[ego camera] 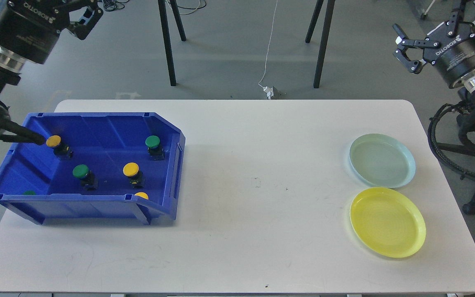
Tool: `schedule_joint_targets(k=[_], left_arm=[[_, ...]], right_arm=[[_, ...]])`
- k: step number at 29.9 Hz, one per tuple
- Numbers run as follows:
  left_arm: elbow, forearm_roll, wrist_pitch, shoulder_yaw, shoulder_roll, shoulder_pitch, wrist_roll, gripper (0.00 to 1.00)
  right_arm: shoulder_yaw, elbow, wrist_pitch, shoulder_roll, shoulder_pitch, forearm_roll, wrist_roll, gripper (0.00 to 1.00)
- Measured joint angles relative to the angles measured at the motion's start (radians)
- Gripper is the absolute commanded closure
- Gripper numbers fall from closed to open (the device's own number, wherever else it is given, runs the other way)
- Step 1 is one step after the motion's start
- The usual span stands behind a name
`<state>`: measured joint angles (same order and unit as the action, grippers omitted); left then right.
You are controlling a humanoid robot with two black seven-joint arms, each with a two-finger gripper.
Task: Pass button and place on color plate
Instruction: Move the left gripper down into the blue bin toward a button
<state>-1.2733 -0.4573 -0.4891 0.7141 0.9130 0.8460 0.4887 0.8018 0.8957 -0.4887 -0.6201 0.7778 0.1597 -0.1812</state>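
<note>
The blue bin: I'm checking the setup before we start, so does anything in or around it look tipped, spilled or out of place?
Nothing stands out. The blue bin sits flat on the table, the buttons stay inside it, and the green plate and yellow plate lie empty at the right.

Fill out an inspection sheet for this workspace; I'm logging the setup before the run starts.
Surface: white table, bare in the middle.
Job's things: blue bin at left holding yellow buttons and green buttons; green plate and yellow plate at right, both empty.
Clutter: nothing seen.
Grippers: left gripper raised above the bin's far side, open; right gripper raised beyond the table's right corner, open.
Cables: white cable on the floor to a plug.
Surroundings: grey floor, black stand legs.
</note>
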Motion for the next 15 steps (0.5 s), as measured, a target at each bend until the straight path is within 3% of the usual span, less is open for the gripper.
schedule_joint_targets(k=[3, 7, 11, 15], left_arm=[[-0.015, -0.119, 0.000, -0.209, 0.097, 0.173, 0.000, 0.02], [-0.019, -0.457, 0.019, -0.465, 0.122, 0.346, 0.000, 0.04], [-0.038, -0.802, 0.126, -0.626, 0.097, 0.408, 0.000, 0.01], [-0.063, -0.949, 0.219, -0.752, 0.053, 0.423, 0.000, 0.01]], right_arm=[[0.010, -0.001, 0.000, 0.006, -0.003, 0.001, 0.000, 0.01], [0.024, -0.004, 0.000, 0.018, -0.003, 0.001, 0.000, 0.01], [0.028, -0.006, 0.000, 0.028, -0.002, 0.001, 0.000, 0.01], [0.028, -0.009, 0.000, 0.029, -0.006, 0.001, 0.000, 0.01]])
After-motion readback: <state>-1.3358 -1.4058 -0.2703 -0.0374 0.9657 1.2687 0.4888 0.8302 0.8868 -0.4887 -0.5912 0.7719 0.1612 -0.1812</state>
